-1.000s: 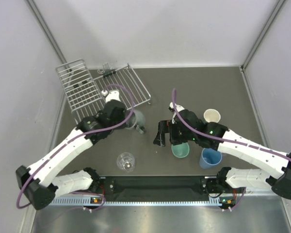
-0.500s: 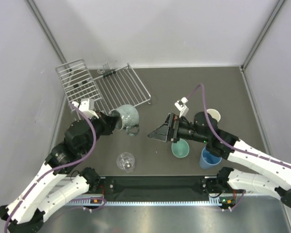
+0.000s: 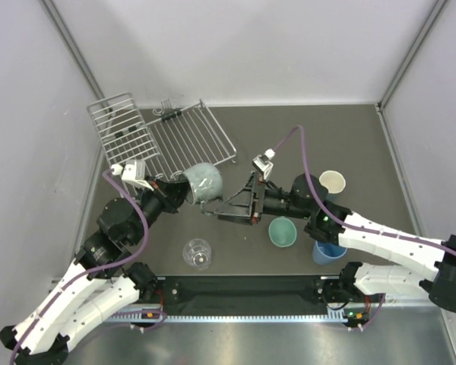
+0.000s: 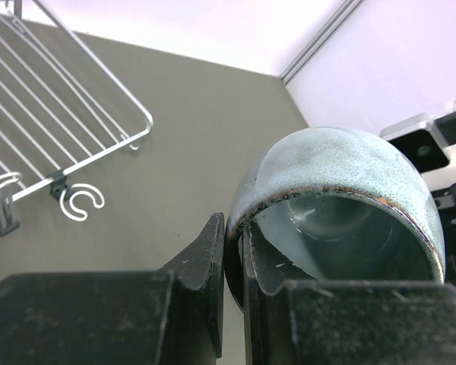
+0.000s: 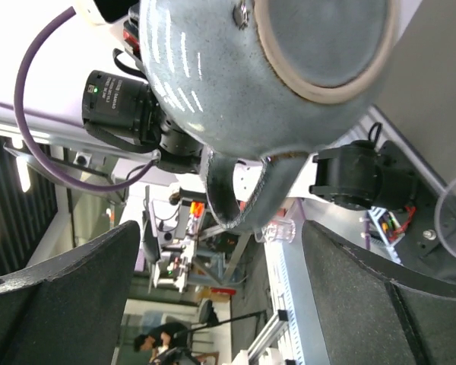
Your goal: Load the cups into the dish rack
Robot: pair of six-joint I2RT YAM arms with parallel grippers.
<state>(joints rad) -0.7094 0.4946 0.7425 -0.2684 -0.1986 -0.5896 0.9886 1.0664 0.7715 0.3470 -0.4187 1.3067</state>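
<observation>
My left gripper (image 3: 184,190) is shut on the rim of the grey-teal mug (image 3: 204,181) and holds it off the table, tipped on its side. In the left wrist view one finger (image 4: 205,258) is outside the rim and the other inside the mug (image 4: 342,175). My right gripper (image 3: 222,211) is open just right of the mug. In the right wrist view the mug (image 5: 251,68) fills the top and its handle (image 5: 239,194) hangs between my open fingers (image 5: 61,296). The silver wire dish rack (image 3: 163,141) lies behind at the left and also shows in the left wrist view (image 4: 53,114).
A mint-green cup (image 3: 283,232), a blue tumbler (image 3: 328,249) and a cream cup (image 3: 333,182) stand on the table at the right. A clear glass (image 3: 197,253) stands near the front, below the held mug. The rack's raised slotted section (image 3: 118,114) is at the far left.
My left arm has raised the mug and turned it. My right gripper has moved left, and its open fingers now flank the mug's handle.
</observation>
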